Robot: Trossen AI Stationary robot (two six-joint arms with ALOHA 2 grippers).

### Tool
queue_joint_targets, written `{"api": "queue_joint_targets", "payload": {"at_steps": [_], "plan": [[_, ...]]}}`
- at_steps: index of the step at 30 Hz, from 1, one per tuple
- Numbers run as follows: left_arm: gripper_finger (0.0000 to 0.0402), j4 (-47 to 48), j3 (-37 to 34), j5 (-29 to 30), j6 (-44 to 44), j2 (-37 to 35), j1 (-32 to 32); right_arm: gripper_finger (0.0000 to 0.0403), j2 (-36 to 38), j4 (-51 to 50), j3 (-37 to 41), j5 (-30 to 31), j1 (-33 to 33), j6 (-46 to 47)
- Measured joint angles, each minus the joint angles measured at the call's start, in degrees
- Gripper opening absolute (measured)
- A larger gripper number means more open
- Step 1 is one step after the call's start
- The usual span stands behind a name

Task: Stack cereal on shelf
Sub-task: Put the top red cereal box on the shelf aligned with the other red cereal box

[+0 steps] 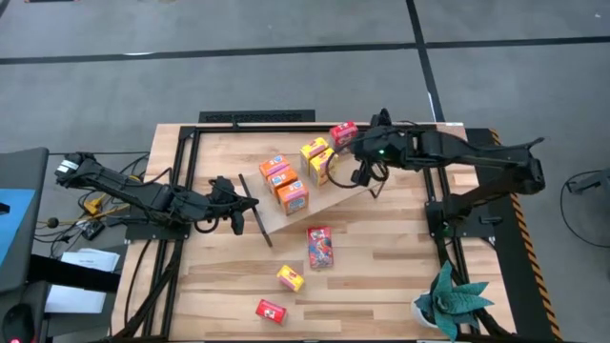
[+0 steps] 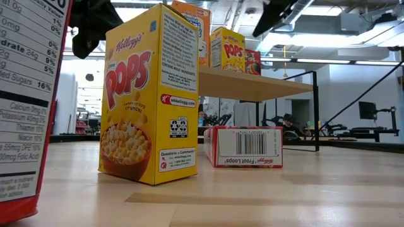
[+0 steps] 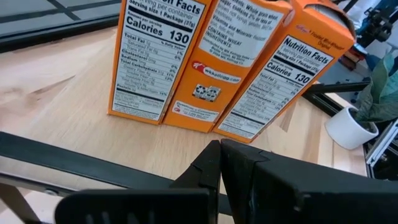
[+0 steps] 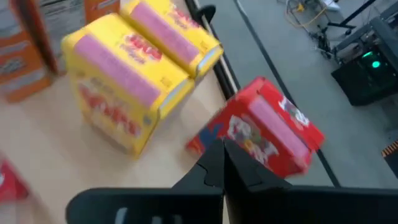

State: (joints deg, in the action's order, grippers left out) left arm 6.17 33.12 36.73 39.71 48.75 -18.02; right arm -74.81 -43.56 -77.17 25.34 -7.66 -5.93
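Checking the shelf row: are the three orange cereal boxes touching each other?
Touching. The left wrist view shows the orange boxes pressed edge to edge, with no gap between them.

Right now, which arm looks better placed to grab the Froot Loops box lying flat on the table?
Left, probably. The left gripper, shut, sits nearer the Froot Loops box; the right gripper, shut, hangs over the shelf by the red box.
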Motion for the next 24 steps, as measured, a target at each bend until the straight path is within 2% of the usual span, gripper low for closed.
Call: {"api": "queue_joint_targets", "payload": {"at_steps": [9, 13, 19, 24], "plan": [[0.0, 0.0, 0.0, 0.0, 0.2, 0.0, 0.0, 0.003, -4.3, 1.3, 0.6, 0.0, -0.3, -0.7], [0.0, 0.0, 0.0, 0.0, 0.2, 0.0, 0.0, 0.0023, -5.9, 2.2, 0.6, -1.6, -0.4, -1.0], [0.0, 0.2, 0.0, -0.1, 0.0, 0.0, 0.0, 0.0013, -6.1, 2.7, 0.6, -2.9, -0.3, -1.6], [0.0, 1.0, 0.0, -0.1, 0.0, 0.0, 0.0, 0.0032, -5.6, 3.0, 0.6, -2.9, -1.1, -1.6]]}}
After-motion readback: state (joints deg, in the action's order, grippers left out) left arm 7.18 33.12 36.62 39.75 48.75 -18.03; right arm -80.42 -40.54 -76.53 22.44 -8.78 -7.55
